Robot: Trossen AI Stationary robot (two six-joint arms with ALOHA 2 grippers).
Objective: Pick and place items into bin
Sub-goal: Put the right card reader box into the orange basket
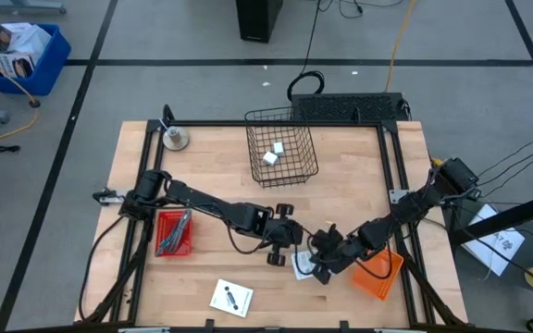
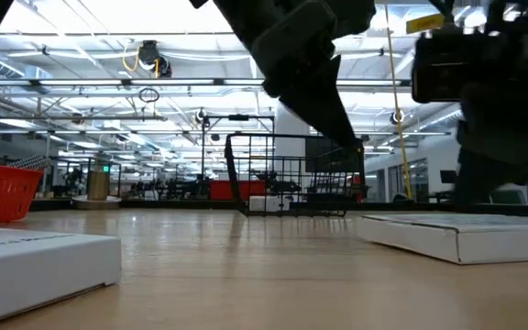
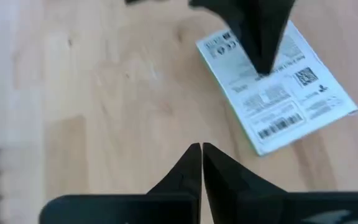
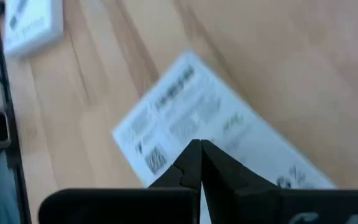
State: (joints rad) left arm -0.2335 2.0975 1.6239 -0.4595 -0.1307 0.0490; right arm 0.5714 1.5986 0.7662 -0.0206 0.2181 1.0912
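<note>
Both grippers are pinched together, holding nothing. Right gripper [image 4: 200, 148] hovers over a white card [image 4: 191, 118] near the table's front; its print and barcode are too blurry to read. Left gripper [image 3: 201, 149] sits just beside. Second card [image 1: 231, 298] lies apart; two white blocks [image 1: 274, 154] in the wire bin [image 1: 299, 171].

A: White card [image 1: 303, 264] at table centre, about 6 o'clock from the wire basket [image 1: 282, 148]. Overhead, partly covered by the right gripper; its left side shows.

B: Its print? Right wrist view gives the label [image 4: 191, 118] smeared, unreadable, lower part cut by the fingers [image 4: 194, 165]. Left wrist view: barcode and text too small, top blocked by a dark shape.

A: Red tray [image 1: 174, 233], 9 o'clock side. Grey contents, can't tell what.

B: Basket holds two white bits [image 1: 274, 154]. Too small to name.

A: Low view: near card [image 2: 35, 261] cut off at the left edge. Orange bin [image 1: 378, 273] partly under the right arm.
</note>
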